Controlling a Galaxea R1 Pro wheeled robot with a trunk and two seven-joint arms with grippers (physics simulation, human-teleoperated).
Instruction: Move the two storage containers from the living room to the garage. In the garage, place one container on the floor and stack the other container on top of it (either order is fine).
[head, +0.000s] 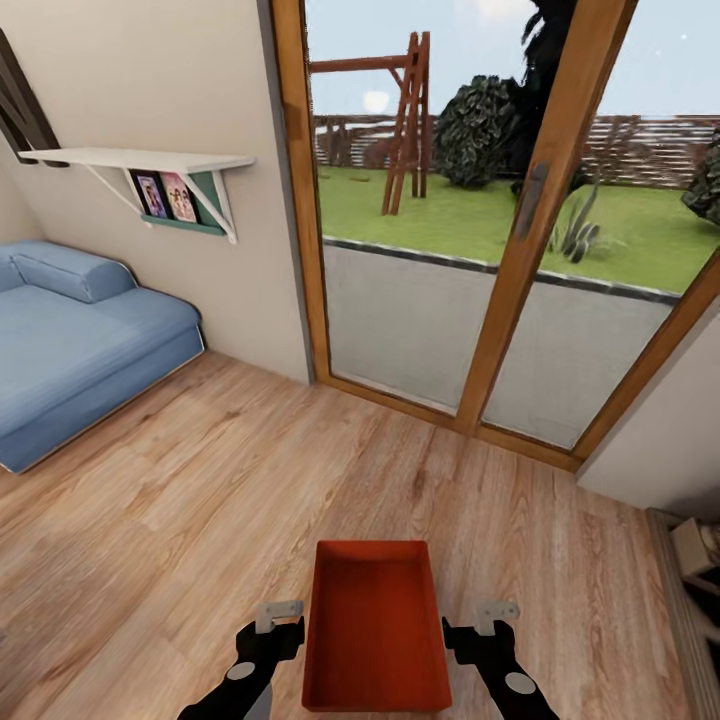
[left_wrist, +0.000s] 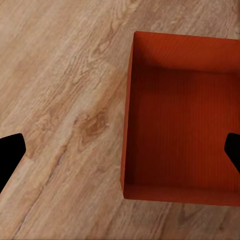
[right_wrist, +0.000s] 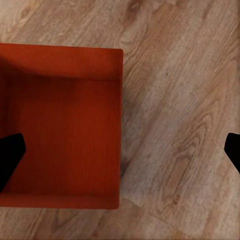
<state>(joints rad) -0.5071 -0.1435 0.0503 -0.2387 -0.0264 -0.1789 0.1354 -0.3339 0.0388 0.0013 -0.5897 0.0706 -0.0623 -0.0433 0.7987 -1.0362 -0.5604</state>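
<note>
Item: storage container, orange-red, open-topped, empty. Location: living room, resting on the light wood plank floor, directly ahead of the robot and between its two arms. One container is in view; where the second sits cannot be told.

Left hand: just beside the container's left long wall, above the rim. In the left wrist view its dark fingertips stand wide apart, one over the planks and one over the container's inside, so the wall lies between them. Released, grasping nothing.

Right hand: mirrored on the right wall. Its fingertips straddle that wall in the same way, spread wide over the container. Released, grasping nothing.

Surroundings: wood-framed glass doors ahead with lawn beyond; blue sofa at left; wall shelf above it.

Progress, as judged: early. The container is not yet gripped or lifted. Remaining: close both hands on the walls, carry to the garage, set down, then fetch and stack the other.
</note>
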